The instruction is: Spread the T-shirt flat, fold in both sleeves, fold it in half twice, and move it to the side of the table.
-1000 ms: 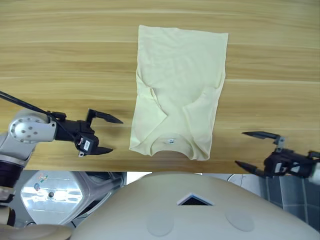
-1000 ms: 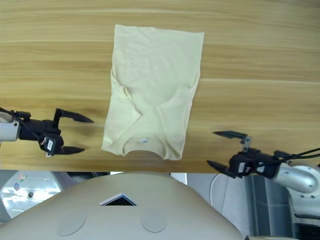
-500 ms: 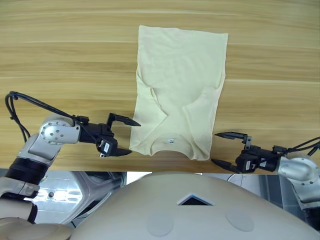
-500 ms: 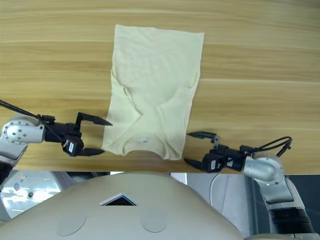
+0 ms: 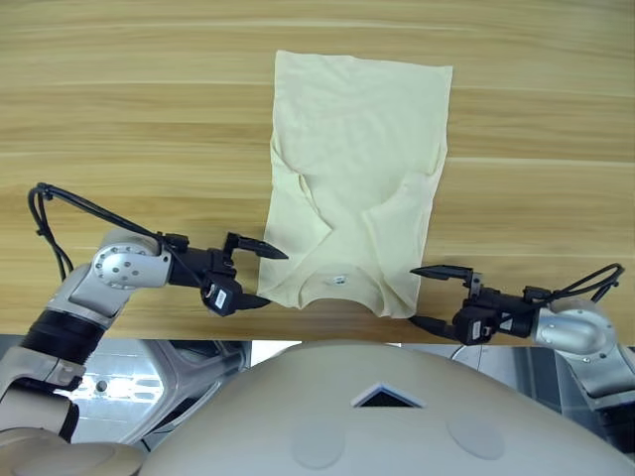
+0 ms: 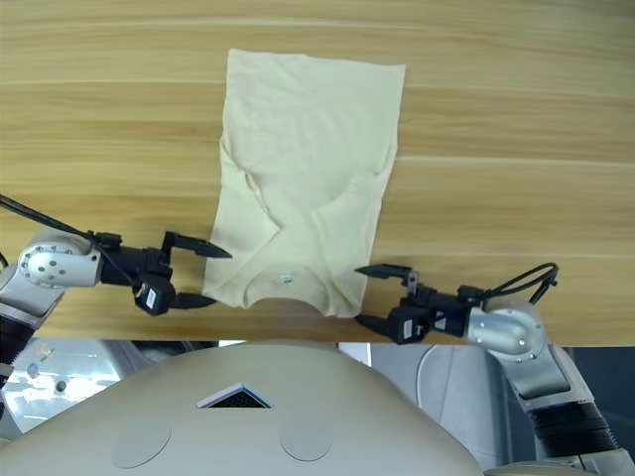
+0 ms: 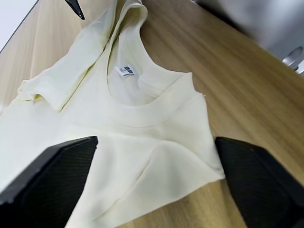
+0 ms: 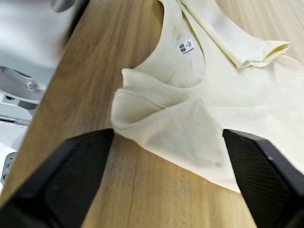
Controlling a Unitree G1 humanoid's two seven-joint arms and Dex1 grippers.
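T-shirt (image 5: 352, 188) lies mid-table (image 5: 119, 119), sleeves folded in, collar at the near edge. We see our left gripper (image 5: 276, 279) spread wide at its near left corner, and our right gripper (image 5: 413, 295) spread wide at the near right corner.

A wooden desk (image 5: 119, 119) carries a pale yellow T-shirt (image 5: 357, 169), sleeves folded in, collar at its near edge.

- The left arm (image 5: 124, 270) ends in a rounded silver housing dotted with small dark screws, and a thin black cable (image 5: 99, 211) loops off it.
- The left end effector (image 5: 278, 279) is black, with two slim pointed fingers (image 7: 52, 175) and a small white label (image 5: 220, 296).
- The right arm (image 5: 575, 329) is also silver and carries a looping black lead (image 5: 595, 279).
- The right end effector (image 5: 413, 295) is likewise black and tapering.
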